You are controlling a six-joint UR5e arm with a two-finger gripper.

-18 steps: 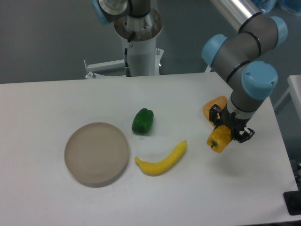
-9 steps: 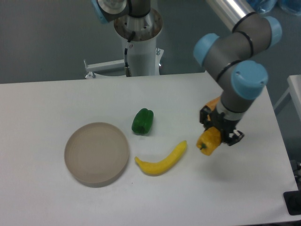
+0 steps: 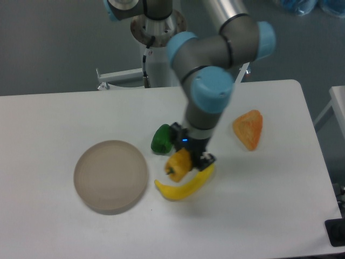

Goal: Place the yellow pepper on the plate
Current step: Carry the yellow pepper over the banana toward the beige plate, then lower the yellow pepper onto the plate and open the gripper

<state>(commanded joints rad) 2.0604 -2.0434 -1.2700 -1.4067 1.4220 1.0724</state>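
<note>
The yellow pepper (image 3: 178, 164) hangs in the air, held by my gripper (image 3: 188, 154), which is shut on it. It sits just above the left half of the banana, stem end pointing down-left. The plate (image 3: 110, 176), a round tan shallow dish, lies on the white table to the left, about a hand's width from the pepper, with nothing on it.
A curved yellow banana (image 3: 187, 185) lies right under the held pepper. A green pepper (image 3: 161, 138) rests just behind and left of the gripper, partly hidden by it. An orange wedge-shaped item (image 3: 249, 128) lies at the right. The arm's base column (image 3: 159, 43) stands behind the table.
The arm has swung left across the table, carrying the yellow pepper from the right side to above the banana. The orange wedge is now uncovered.
</note>
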